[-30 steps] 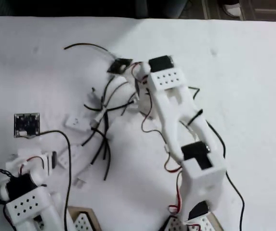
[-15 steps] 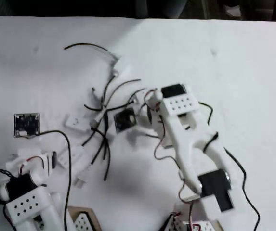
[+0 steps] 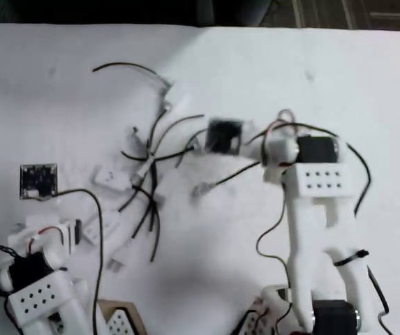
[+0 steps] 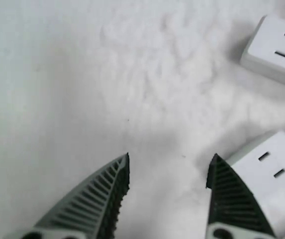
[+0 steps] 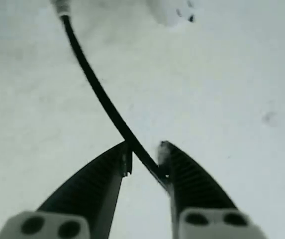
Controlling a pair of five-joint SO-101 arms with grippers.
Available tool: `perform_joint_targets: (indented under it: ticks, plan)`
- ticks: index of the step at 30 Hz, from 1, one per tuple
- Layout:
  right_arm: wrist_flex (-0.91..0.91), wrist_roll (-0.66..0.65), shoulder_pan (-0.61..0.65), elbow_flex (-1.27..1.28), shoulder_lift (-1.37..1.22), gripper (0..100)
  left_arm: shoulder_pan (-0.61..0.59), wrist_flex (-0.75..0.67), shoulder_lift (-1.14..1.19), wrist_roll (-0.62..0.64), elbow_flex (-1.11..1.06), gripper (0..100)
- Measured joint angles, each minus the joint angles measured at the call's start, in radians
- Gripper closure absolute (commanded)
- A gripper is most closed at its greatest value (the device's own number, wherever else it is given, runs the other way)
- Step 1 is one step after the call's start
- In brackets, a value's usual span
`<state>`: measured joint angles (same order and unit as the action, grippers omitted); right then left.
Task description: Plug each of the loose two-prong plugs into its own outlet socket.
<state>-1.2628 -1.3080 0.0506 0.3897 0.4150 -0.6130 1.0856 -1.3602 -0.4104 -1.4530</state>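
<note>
Just swung to 3 o'clock of tangle [image 3: 147, 160], dragging plug [image 3: 200, 188] free with right gripper [image 5: 144, 149] pinched on its cord [image 5: 95, 88]. Kept left gripper [image 4: 170, 158] wide open, empty.

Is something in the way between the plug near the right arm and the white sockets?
Yes. Loose black cords lie tangled between that plug and the white sockets, so it would likely have to go over them.

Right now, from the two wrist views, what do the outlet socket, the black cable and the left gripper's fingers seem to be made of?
The outlet socket: likely moulded plastic, white and smooth, with crisp slots. The black cable: probably a rubber or vinyl sheath; it is matte and bends in a soft curve. The fingers of the left gripper: seemingly printed plastic, dull grey, finely ribbed.
</note>
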Motion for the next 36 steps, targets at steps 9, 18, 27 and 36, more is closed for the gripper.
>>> perform_joint_targets:
  ticks: [9,18,27,36]
  plan:
    - [0.23,0.368,-0.107,0.0,0.0,70.8,0.0,0.0,0.0,0.0,0.0,74]
    - [0.196,0.908,-0.084,0.029,0.0,70.7,0.0,0.0,0.0,0.0,0.0,74]
    - [0.172,1.372,0.176,0.253,0.0,70.7,0.0,0.0,0.0,0.0,0.0,74]
    - [0.172,1.786,0.293,0.163,-0.17,70.7,0.0,0.0,0.0,0.0,0.0,74]
